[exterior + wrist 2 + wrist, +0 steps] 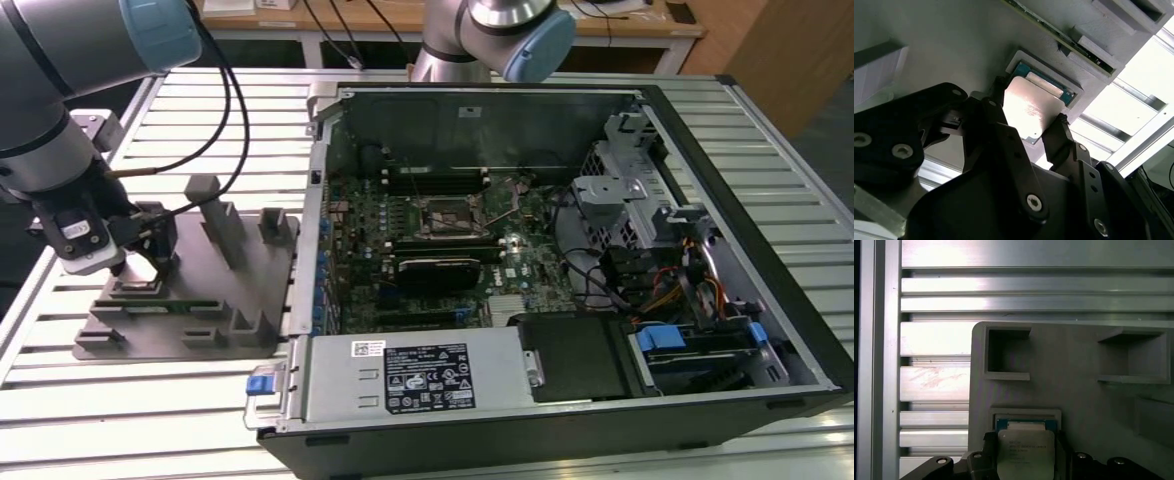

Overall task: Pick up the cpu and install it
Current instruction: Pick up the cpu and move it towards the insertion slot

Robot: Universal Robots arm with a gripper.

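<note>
In the second wrist view, my fingers (1060, 136) cover two opposite edges of the cpu (1029, 107) they clamp, and one corner of it is hidden behind them. In the first wrist view, the picture edge cuts off one end of the cpu and most of my fingers. The print on the cpu's lid is too small to read. In the exterior view, my fingertips and their load at the grey fixture (200, 325) are too small to tell apart. The frame crops my arm (54, 60).
</note>
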